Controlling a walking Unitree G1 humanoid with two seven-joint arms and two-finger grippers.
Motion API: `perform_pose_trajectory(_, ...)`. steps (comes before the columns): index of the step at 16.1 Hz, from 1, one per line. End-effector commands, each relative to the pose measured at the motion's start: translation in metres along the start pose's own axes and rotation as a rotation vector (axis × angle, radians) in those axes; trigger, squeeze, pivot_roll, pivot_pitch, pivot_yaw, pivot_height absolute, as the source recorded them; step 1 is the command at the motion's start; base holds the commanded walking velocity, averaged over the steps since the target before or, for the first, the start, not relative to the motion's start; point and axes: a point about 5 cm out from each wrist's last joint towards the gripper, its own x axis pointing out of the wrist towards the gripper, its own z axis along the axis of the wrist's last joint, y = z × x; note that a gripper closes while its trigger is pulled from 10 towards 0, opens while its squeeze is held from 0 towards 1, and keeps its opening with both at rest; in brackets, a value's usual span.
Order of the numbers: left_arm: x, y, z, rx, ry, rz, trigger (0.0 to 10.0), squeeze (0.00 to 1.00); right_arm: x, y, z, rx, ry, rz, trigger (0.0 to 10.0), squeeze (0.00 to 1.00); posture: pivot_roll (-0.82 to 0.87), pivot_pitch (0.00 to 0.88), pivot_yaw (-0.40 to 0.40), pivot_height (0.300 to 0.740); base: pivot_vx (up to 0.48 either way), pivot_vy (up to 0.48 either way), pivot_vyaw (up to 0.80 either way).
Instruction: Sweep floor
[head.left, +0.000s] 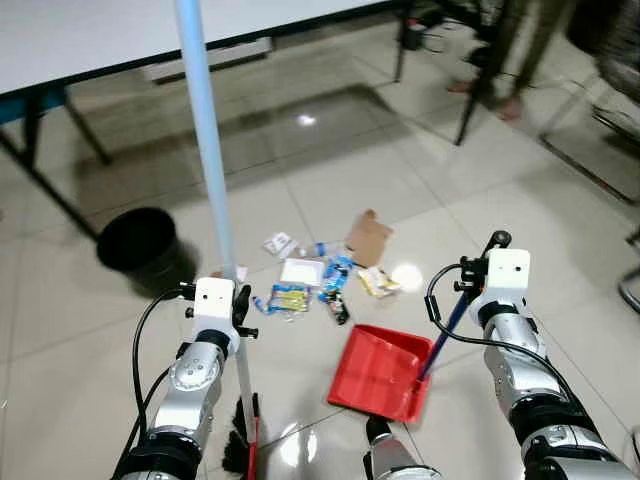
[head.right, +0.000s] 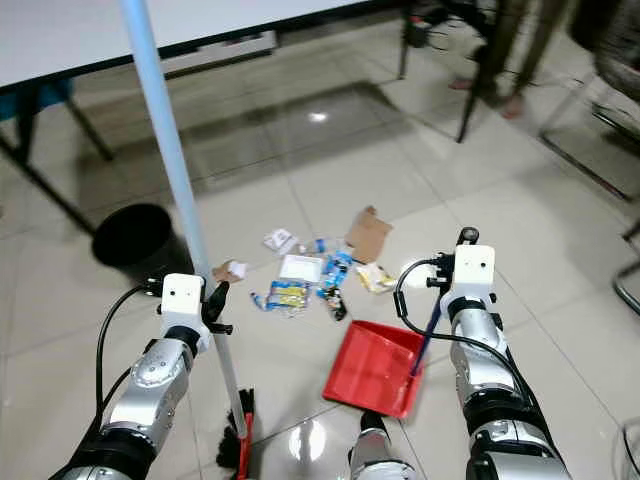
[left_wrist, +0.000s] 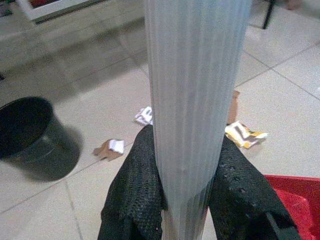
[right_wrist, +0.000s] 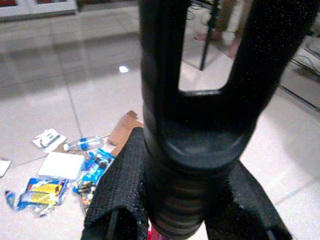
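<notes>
My left gripper (head.left: 240, 312) is shut on the pale blue broom handle (head.left: 205, 120), which rises upright past the top of the view; the broom's black and red head (head.left: 243, 440) rests on the tiles by my left arm. My right gripper (head.left: 468, 290) is shut on the black top of the dustpan handle (right_wrist: 192, 125). The red dustpan (head.left: 380, 370) lies flat on the floor in front of me. Just beyond it is a scatter of litter (head.left: 310, 280): wrappers, a white square, a small bottle and a brown cardboard piece (head.left: 368, 238).
A black bin (head.left: 138, 242) stands on the floor to the left. A white table (head.left: 90, 40) with dark legs spans the back. A person's legs (head.left: 520, 60) and chair legs are at the far right, with a metal frame (head.left: 630, 290) at the right edge.
</notes>
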Motion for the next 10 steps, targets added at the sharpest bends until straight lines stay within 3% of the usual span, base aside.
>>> perform_pose_trajectory(1, 0.0011, 0.0016, 0.0075, 0.015, -0.041, 0.001, 10.0, 0.0, 0.0011, 0.0011, 0.0029, 0.002, -0.016, 0.002, 10.0, 0.0, -0.21, 0.157, 0.129, 0.74, 0.0, 0.0, -0.8)
perform_pose_trajectory(8, 0.0024, 0.0033, 0.0097, 0.027, -0.052, 0.028, 10.0, 0.0, 0.001, 0.0012, 0.003, 0.005, -0.02, 0.004, 10.0, 0.0, -0.21, 0.156, 0.13, 0.74, 0.0, 0.0, -0.8)
perform_pose_trajectory(10, 0.0018, 0.005, 0.0093, 0.038, -0.049, 0.04, 10.0, 0.0, 0.0005, 0.0026, 0.0029, -0.002, -0.024, 0.01, 10.0, 0.0, -0.2, 0.158, 0.13, 0.74, 0.0, 0.0, 0.0)
